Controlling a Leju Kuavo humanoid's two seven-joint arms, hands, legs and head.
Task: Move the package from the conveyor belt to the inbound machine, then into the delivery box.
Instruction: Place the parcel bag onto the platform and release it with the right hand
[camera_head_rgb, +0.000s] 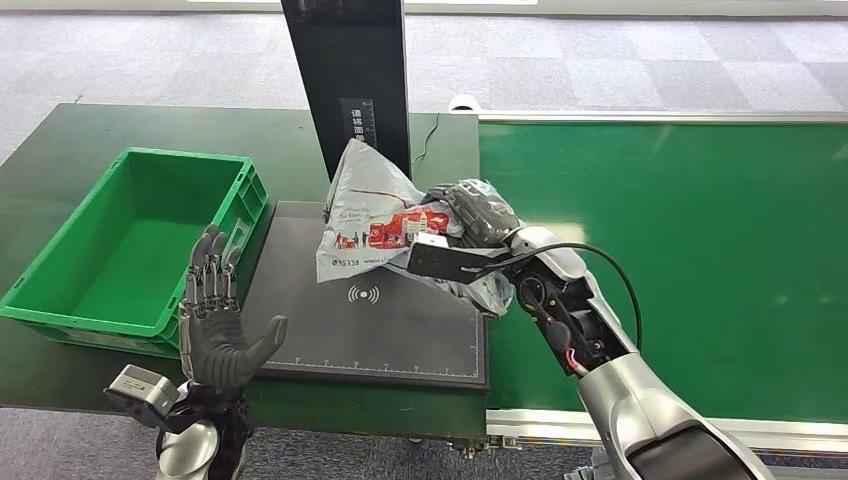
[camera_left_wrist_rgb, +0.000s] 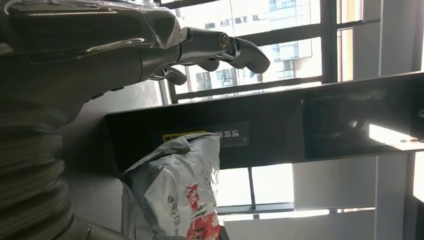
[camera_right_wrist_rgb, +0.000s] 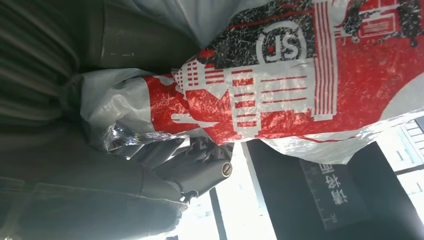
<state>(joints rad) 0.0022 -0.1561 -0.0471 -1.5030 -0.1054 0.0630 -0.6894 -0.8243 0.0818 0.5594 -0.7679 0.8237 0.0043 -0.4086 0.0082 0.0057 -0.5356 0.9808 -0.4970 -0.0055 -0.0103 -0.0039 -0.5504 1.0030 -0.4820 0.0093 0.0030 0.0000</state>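
Green surface (camera_head_rgb: 60, 150): right hand (camera_head_rgb: 470, 215) clamps grey "JS" package (camera_head_rgb: 375, 215) above scanner pad (camera_head_rgb: 380, 320); left hand (camera_head_rgb: 215, 320) spread, empty.

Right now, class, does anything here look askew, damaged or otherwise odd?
Mostly ordinary. The grey package looks crumpled and tilted, gripped by the right robot hand above the black scanner pad. The left robot hand is raised, holding nothing.

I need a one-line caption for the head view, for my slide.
Right hand holds the grey package above the black inbound machine; left hand open beside the green delivery box.
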